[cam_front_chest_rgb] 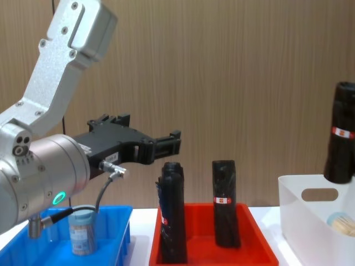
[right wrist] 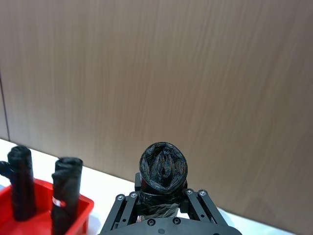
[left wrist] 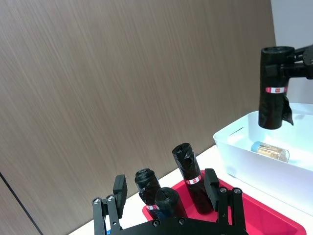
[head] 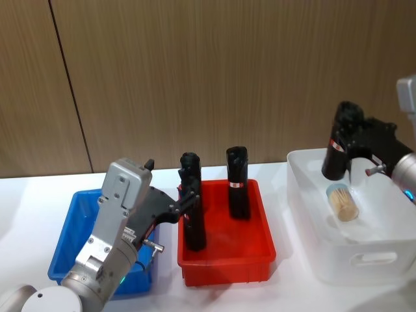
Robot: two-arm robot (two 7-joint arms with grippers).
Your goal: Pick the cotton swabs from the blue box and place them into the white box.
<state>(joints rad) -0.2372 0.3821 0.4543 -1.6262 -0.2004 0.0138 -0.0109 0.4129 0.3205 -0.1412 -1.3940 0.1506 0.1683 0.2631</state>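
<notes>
While the right gripper (head: 346,144) held a black roll (head: 336,151) above the white box (head: 312,240), the open left gripper (cam_front_chest_rgb: 166,145) hovered nearer the upright swab tub (cam_front_chest_rgb: 82,234), seemingly below and behind it in the blue box (cam_front_chest_rgb: 119,221).

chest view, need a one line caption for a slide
Left pincer open above the red tray; right arm holds a black roll over the white box; one cotton swab tub in the blue box.
</notes>
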